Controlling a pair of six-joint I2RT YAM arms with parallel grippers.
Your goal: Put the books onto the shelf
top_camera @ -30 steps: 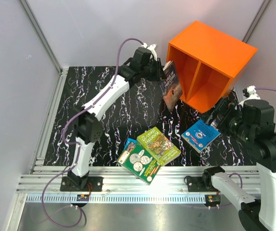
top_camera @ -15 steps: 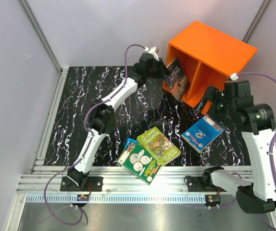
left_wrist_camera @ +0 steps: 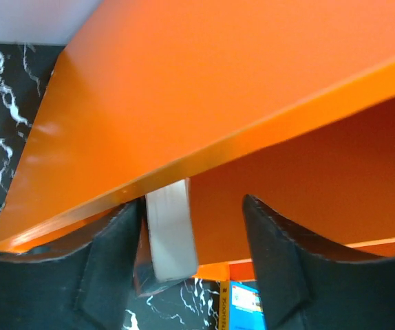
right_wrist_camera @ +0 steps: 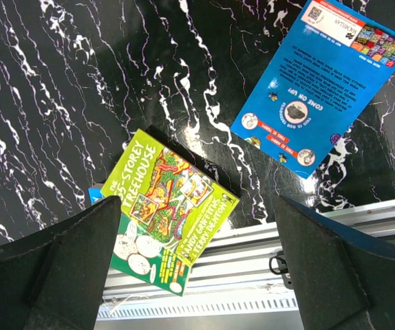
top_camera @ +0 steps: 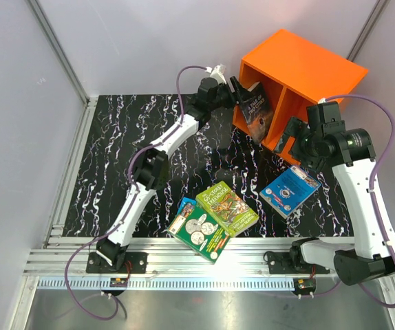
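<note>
Pushed the dark book [top_camera: 256,110] closer in than a second ago: up against the orange shelf [top_camera: 301,65] now, not out in front of it. Reached further with the left arm to do it. Opened the left tool [left_wrist_camera: 190,203] since then too (shut tight on the book before). Jaws apart now, wider than the book is thick, with the white page edge against one finger [left_wrist_camera: 108,261] and a gap on the other side. Lowered the right arm a little and swung it over beside the shelf. Kept the right tool [right_wrist_camera: 197,199] wide open, gripping nothing, high over the counter [top_camera: 129,137].

In the shelf: only that dark book, tilted, at the mouth of the left compartment. Cannot tell how far inside.

Left flat on the counter, same spots as before: light-green book [top_camera: 226,207] partly on top of the green coin book [top_camera: 199,234], second blue book [top_camera: 185,204] peeking out from under them, and blue book with the round emblem [top_camera: 290,190] off to the right.
</note>
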